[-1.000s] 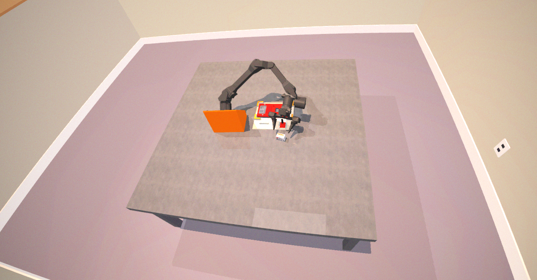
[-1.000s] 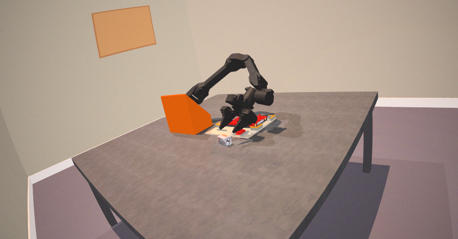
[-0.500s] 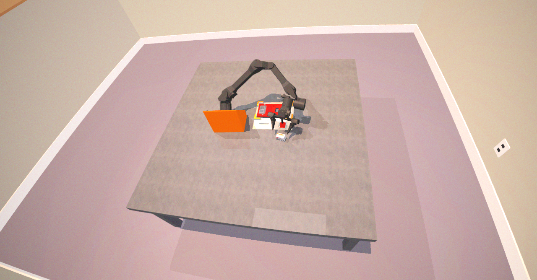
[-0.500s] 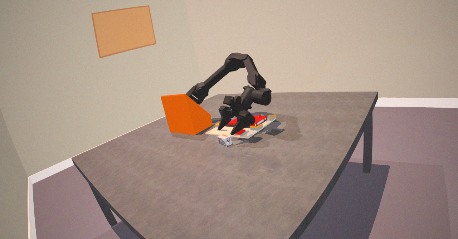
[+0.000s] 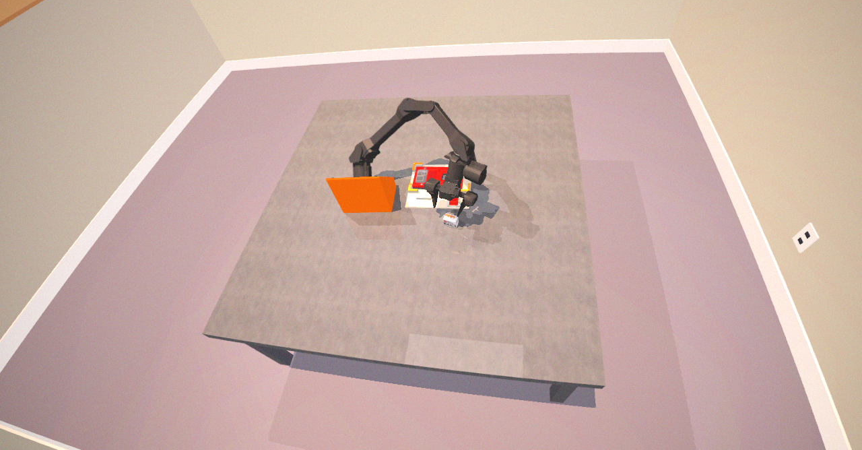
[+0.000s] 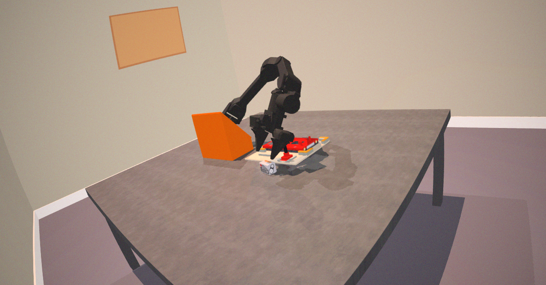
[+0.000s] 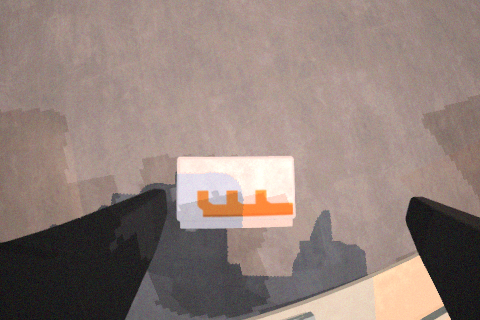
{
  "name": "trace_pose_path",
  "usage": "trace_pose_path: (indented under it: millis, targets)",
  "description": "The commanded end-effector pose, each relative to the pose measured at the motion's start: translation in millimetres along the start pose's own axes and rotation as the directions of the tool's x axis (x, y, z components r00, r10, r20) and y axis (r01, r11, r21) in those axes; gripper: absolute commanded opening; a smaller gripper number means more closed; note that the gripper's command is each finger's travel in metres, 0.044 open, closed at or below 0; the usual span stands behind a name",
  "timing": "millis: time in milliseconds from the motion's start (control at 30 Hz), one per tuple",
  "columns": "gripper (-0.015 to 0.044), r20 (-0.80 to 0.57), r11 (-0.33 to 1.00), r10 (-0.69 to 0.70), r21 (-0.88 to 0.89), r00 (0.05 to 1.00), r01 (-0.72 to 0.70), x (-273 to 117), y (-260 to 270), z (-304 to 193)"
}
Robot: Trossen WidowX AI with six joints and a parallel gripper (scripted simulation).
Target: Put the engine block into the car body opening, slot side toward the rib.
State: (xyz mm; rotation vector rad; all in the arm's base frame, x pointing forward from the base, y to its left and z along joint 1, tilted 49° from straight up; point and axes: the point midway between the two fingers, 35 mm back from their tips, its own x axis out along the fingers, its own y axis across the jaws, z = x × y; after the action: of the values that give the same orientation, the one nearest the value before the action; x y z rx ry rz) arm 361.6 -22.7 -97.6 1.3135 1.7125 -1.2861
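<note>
While the gripper (image 5: pixel 448 212) (image 6: pixel 264 155) (image 7: pixel 290 207) stands wide and unloaded, the engine block (image 5: pixel 450 219) (image 6: pixel 268 167) (image 7: pixel 236 192) rests on the table (image 5: pixel 385 278) (image 6: pixel 229 214) (image 7: pixel 240 60) beside the base board (image 5: pixel 415 201) (image 6: pixel 250 154) (image 7: pixel 345 305). Centre the fingers over it, probably shifting slightly, then descend vertically before closing.

Beige walls (image 5: pixel 452 7) (image 6: pixel 381 46) rise behind a gray table (image 5: pixel 421 290) (image 6: pixel 267 214) (image 7: pixel 250 50) standing on a pinkish floor (image 5: pixel 638 302) (image 6: pixel 496 161), shadows beneath the table.

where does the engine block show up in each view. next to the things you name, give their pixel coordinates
top: just right of picture centre, a little below it, engine block (image 5: pixel 450 220) (image 6: pixel 268 167) (image 7: pixel 236 180)
exterior: below centre, slightly left
wrist: slightly below centre, between the fingertips' sides
shared landmark: pale board (image 5: pixel 415 203) (image 6: pixel 254 157) (image 7: pixel 340 305) beside it
</note>
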Motion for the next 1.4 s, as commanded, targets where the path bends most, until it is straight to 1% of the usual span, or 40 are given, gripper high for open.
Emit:
trace_pose_path:
  millis: [0, 233, 367, 433, 633, 733, 833, 867, 967, 1367]
  targets:
    - [0.0440, -0.123, 1.000, 0.024, -0.009, 0.992, -0.026, -9.9, 2.4, 7.7]
    - [0.0440, -0.302, 0.997, 0.070, -0.007, 0.951, -0.075, -23.2, 2.6, 18.3]
    - [0.0440, -0.414, 0.992, 0.114, 0.001, 0.903, -0.125, -34.0, 3.8, 24.7]
    - [0.0440, -0.448, 0.990, 0.131, 0.007, 0.884, -0.144, -37.9, 4.3, 27.1]
    - [0.0440, -0.452, 0.989, 0.134, 0.007, 0.882, -0.146, -38.4, 4.4, 27.4]
    - [0.0440, -0.452, 0.989, 0.134, 0.007, 0.882, -0.147, -32.6, 7.2, 40.2]
    - [0.0440, -0.451, 0.989, 0.134, 0.007, 0.882, -0.147, -31.7, 7.6, 42.0]
    - [0.0440, -0.451, 0.989, 0.134, 0.007, 0.882, -0.147, -29.6, 8.0, 40.9]
    - [0.0440, -0.452, 0.989, 0.134, 0.007, 0.882, -0.147, -7.2, 11.4, 29.2]
    - [0.0440, -0.453, 0.989, 0.134, 0.007, 0.881, -0.147, 9.2, 13.9, 20.6]
